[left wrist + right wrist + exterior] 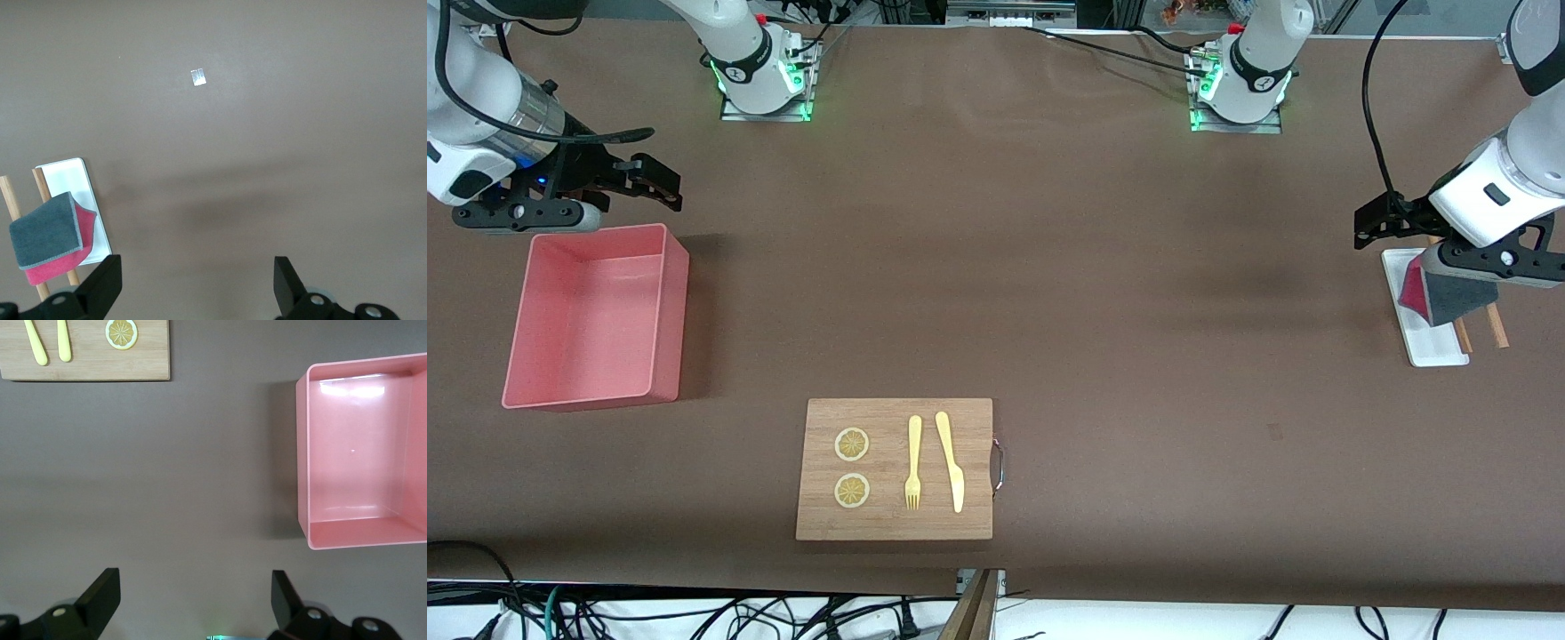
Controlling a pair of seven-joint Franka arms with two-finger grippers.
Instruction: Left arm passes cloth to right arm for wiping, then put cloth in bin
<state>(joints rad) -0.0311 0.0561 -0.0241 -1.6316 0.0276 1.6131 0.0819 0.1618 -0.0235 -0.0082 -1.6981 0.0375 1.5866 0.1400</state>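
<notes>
The cloth (1440,298), grey on top with magenta-red below, lies folded across a long white tray (1432,347) at the left arm's end of the table. In the left wrist view the cloth (50,237) sits off to one side of my left gripper (198,283). That left gripper (1371,222) hangs open and empty over bare table beside the tray. The pink bin (667,329) stands at the right arm's end, with nothing in it. My right gripper (660,182) is open and empty, over the table just past the bin's (303,453) wall, as the right wrist view (193,597) shows.
A wooden board (894,516) with a yellow fork (913,462), a knife (951,462) and two lemon slices (852,444) lies near the front camera. Two wooden sticks (1494,329) lie by the tray, under the cloth. A small silver scrap (198,77) lies on the brown table.
</notes>
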